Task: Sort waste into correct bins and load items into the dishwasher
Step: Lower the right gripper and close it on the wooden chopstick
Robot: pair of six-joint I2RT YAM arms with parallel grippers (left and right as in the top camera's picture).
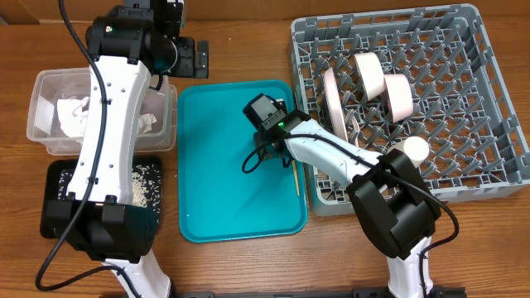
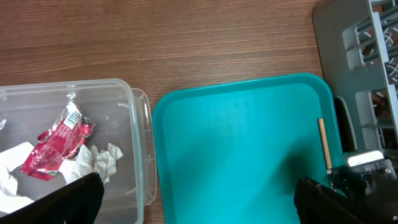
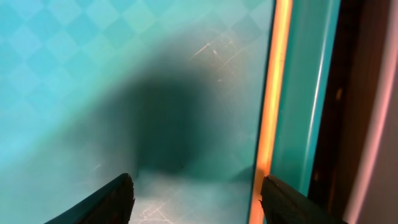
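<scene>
That teal tray (image 3: pixel 93 50) shows a faint diamond checker; chopstick (image 3: pixel 270 112) glows tan-orange. Red wrapper (image 2: pixel 59 134), white napkins (image 2: pixel 102 158). Grey grid rack (image 1: pixel 489 124), pale pink plate (image 1: pixel 333 95), white rice (image 1: pixel 141 182) speckling the black tray (image 1: pixel 58 178), brown wood-grain surface (image 1: pixel 240 41).

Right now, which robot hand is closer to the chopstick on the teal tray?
Right. The right gripper is down beside the chopstick; the left gripper is beyond the teal tray, by the clear tub.
</scene>
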